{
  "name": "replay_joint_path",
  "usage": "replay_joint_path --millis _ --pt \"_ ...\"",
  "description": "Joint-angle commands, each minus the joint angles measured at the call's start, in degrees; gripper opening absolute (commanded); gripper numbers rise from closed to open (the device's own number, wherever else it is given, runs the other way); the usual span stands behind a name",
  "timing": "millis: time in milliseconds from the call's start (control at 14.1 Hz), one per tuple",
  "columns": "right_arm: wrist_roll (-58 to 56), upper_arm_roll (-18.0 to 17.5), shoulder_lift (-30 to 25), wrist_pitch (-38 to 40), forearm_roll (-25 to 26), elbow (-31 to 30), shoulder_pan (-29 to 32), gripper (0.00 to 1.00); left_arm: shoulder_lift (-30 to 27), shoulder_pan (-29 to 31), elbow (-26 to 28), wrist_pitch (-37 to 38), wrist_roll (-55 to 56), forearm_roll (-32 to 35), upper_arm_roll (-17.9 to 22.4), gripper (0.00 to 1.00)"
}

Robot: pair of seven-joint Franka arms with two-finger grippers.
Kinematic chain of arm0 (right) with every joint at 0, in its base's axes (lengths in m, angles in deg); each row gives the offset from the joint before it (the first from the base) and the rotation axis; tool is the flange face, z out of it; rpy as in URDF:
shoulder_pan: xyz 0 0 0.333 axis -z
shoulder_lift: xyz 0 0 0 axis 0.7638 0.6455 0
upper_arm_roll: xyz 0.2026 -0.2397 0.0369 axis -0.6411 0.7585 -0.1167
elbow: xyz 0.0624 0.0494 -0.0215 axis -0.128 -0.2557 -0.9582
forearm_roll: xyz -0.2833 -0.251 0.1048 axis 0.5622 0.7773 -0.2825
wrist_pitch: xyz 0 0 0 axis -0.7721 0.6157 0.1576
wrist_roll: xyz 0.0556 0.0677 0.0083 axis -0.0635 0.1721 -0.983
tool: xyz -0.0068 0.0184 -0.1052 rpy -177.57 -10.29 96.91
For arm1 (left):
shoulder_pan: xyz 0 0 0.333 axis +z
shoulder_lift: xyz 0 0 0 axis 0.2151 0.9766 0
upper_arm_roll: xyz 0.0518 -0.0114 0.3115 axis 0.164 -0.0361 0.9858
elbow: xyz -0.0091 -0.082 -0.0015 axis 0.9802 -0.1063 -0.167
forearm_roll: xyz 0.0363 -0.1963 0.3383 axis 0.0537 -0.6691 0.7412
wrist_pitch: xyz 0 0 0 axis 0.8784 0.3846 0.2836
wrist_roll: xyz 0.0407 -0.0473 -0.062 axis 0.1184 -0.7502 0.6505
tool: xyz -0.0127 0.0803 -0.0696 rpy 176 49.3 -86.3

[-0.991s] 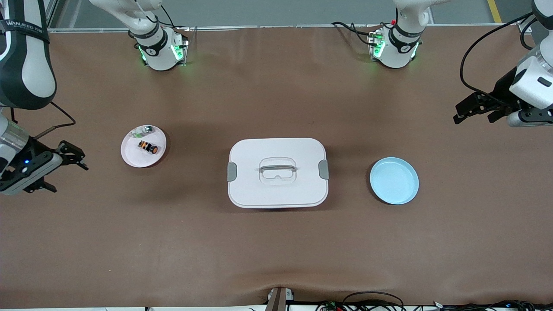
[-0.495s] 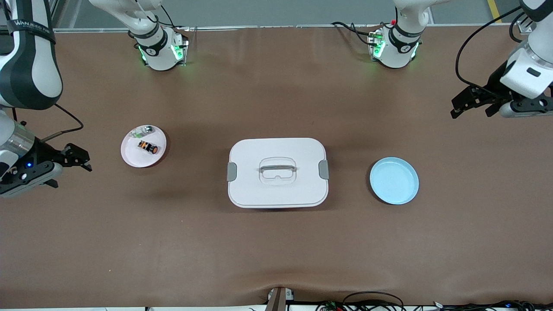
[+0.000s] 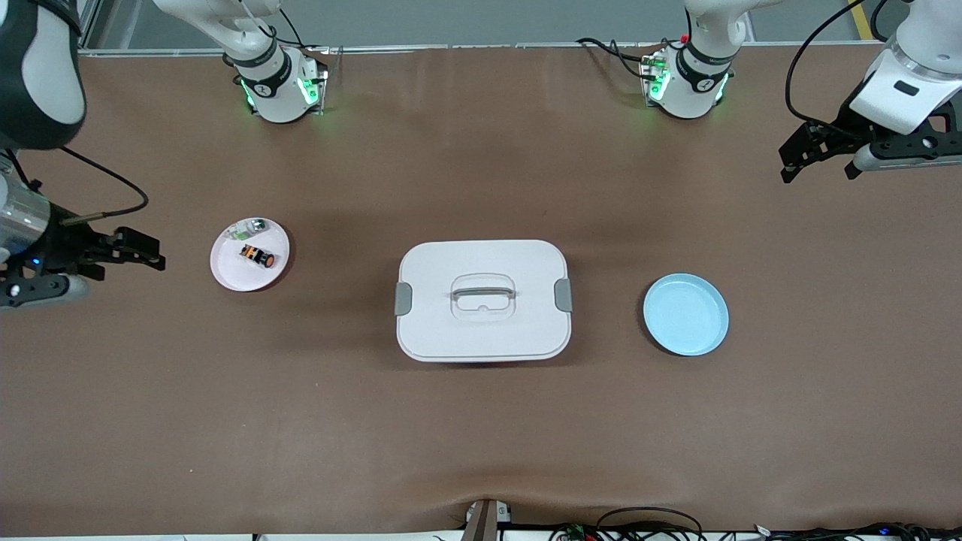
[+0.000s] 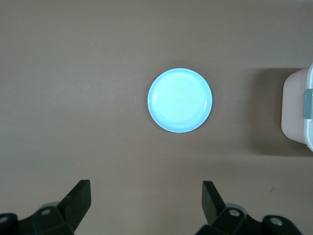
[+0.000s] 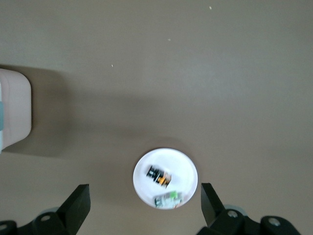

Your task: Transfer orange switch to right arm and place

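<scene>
meanwhile, both arms hang above the ends of a brown table (image 3: pixel 481 436), neither one holding anything. the right gripper (image 3: pixel 139 250) sits in the air over the table's edge at the right arm's end, its fingers (image 3: pixel 154 263) spread wide and empty, pointing toward a white plate (image 3: pixel 229 276) just ahead of the tips. the orange switch (image 3: pixel 256 256) lies on its side on that plate, well clear of the gripper and untouched. a small clear part with green marking (image 3: pixel 250 226) lies on the same plate, just beside the switch and farther from the front camera. in the right wrist view the plate (image 5: pixel 183 161) shows between the two spread fingers (image 5: pixel 77 204), with the switch (image 5: pixel 160 176) and the clear part (image 5: pixel 167 199) both on it.

the left gripper (image 3: pixel 818 154) hovers over the table at the left arm's end, its fingers (image 3: pixel 793 156) also wide apart and empty. a blue plate (image 3: pixel 685 314) lies near it on the table, nearer to the front camera, with nothing on it. the left wrist view shows this blue plate (image 4: pixel 180 100) ahead of the open fingers (image 4: pixel 78 198).

a white lidded box (image 3: pixel 482 300) with grey side clips and a handle in its top stands mid-table, between the two plates and well apart from either gripper. its corner shows at the edge of each wrist view (image 4: pixel 298 110) (image 5: pixel 13 110).
</scene>
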Motion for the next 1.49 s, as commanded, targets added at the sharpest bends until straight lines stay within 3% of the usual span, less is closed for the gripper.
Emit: replay_joint_path --millis 0,142,354,778,991,1203,1415 --pt "1.9 0.4 0.3 4.3 0.5 4.0 1.5 1.00 2.3 0.8 -5.0 1.3 -1.5 0.9 0.3 1.00" --pt "1.7 -0.1 -0.6 10.1 0.4 5.6 2.6 1.00 6.0 1.3 -10.7 5.3 -2.4 1.0 0.4 1.00" --pt "2.1 -0.1 -3.1 10.2 4.0 5.5 0.4 1.00 10.0 2.2 -16.5 7.6 -2.7 1.0 0.4 1.00" --pt "1.7 0.1 -5.0 10.9 2.1 5.5 0.6 1.00 13.3 1.8 -18.8 7.6 -2.0 1.1 0.3 1.00" --pt "2.2 1.5 -8.7 11.2 3.7 3.7 -1.3 1.00 14.6 -0.5 -19.5 7.6 -1.8 1.0 0.8 1.00" --pt "2.2 2.1 -10.0 11.1 3.0 3.4 -0.5 1.00 14.8 -10.7 -19.4 7.6 -1.7 1.4 11.1 1.00" --pt "2.3 2.2 -11.5 8.9 3.0 0.8 -0.2 1.00 14.9 -14.4 -19.4 7.6 -1.7 1.4 14.4 1.00"
